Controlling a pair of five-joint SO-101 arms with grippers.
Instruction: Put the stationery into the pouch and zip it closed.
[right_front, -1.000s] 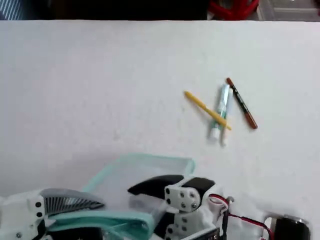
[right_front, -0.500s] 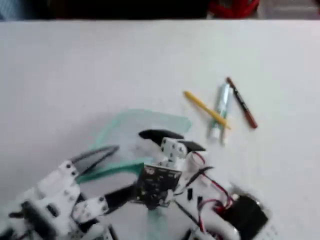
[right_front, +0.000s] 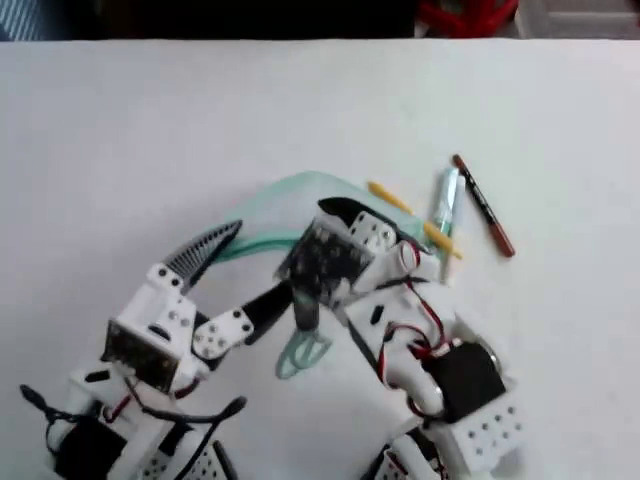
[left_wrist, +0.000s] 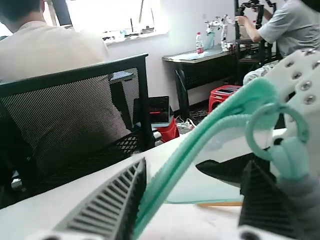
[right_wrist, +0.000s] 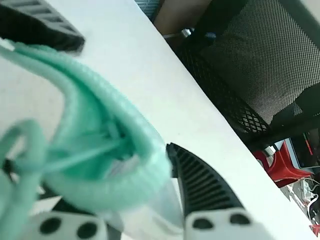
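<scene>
Right gripper (right_front: 335, 222) clamped on pouch (right_front: 300, 188) zip edge; left gripper (right_front: 235, 278) spread wide, rim between jaws; stationery (right_front: 482, 207) on tabletop (right_front: 150, 120) at pouch's 3 o'clock

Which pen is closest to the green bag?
The yellow pencil. One end of it reaches right up to the green bag. The silver-green pen and the red-brown pen lie farther out to the side.
</scene>
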